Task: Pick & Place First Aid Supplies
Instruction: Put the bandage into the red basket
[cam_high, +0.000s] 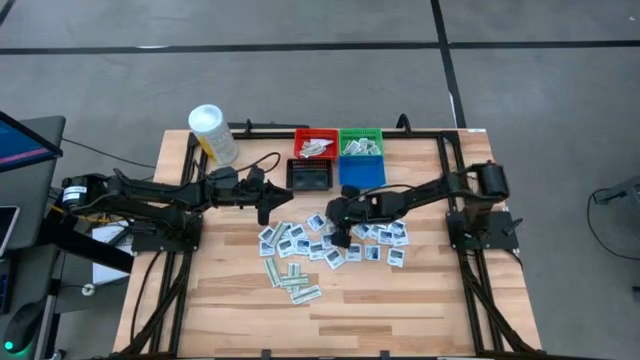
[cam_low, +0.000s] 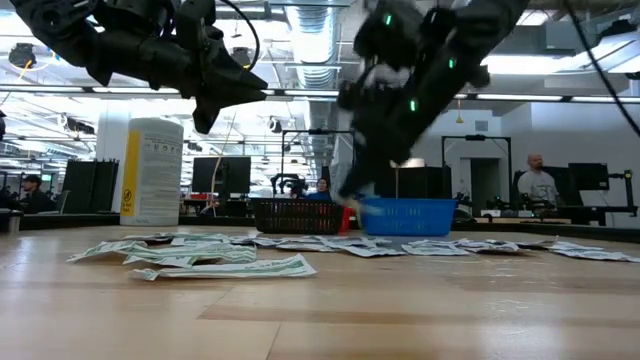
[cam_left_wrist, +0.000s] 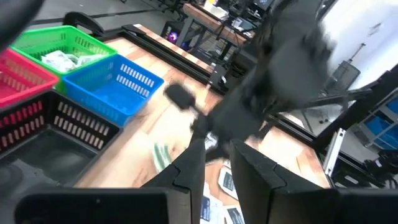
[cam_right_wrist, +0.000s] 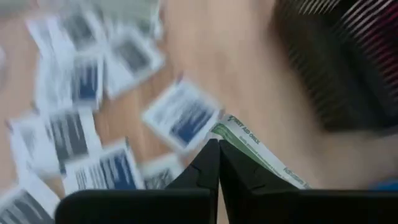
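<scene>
Pick step: right gripper (cam_right_wrist: 218, 163) clenched on green-white strip (cam_right_wrist: 258, 151), lifted over packets (cam_high: 330, 240). Left gripper (cam_high: 263, 208) idle, aloft at 9 o'clock, part-open, empty. Next, judged: carry to left gripper, hand over.

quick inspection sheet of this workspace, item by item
surface: wooden table, near part bare
job's things: white square packets and green-white strips scattered mid-table; some lie in the red bin and green bin
clutter: white tub at far left; black bin and blue bin
grippers: right gripper shut on a green-white strip above the pile; left gripper hangs by the black bin, nothing held
cables: black cable loops beside the tub
surroundings: people at desks beyond the table
</scene>
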